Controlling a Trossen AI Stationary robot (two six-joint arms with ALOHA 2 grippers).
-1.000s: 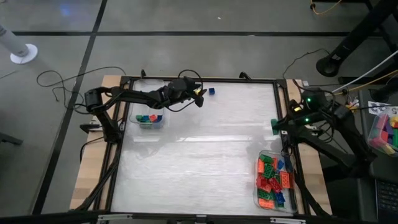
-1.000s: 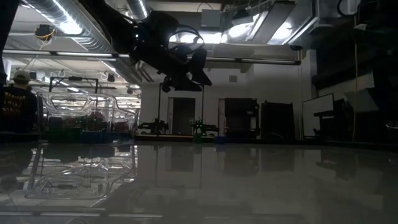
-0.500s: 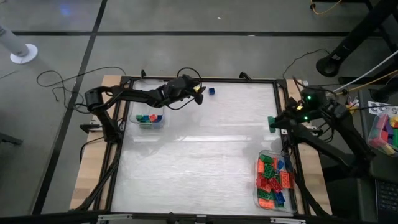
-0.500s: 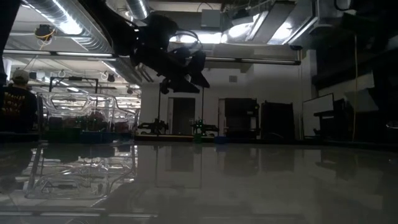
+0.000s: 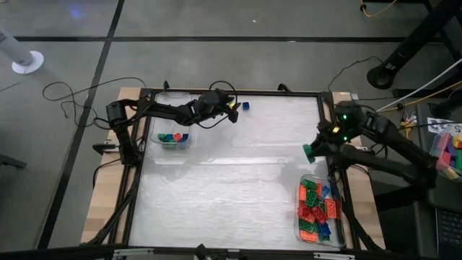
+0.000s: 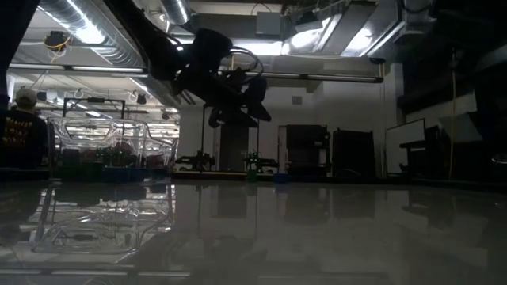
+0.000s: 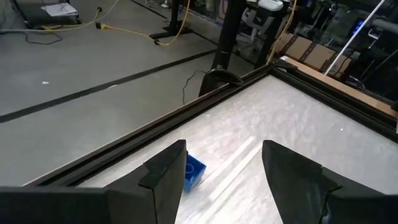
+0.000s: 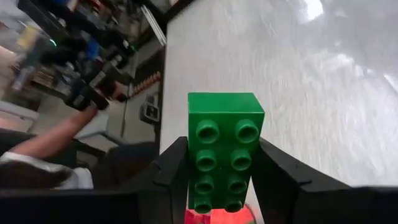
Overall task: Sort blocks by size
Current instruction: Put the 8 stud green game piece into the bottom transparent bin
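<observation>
The right hand [image 5: 310, 151] is clamped on a long green brick [image 8: 225, 149], two studs wide and four long, standing up between its fingers with something red lying well below it. It hangs over the worktop's [image 5: 231, 188] right edge, near a clear tray [image 5: 318, 209] heaped with red, green and blue bricks. Over at the far left, the left hand [image 7: 221, 165] is half open and empty, a small blue brick [image 7: 193, 171] lying just beside one finger. Another tray [image 5: 172, 137] nearby holds a few small bricks.
</observation>
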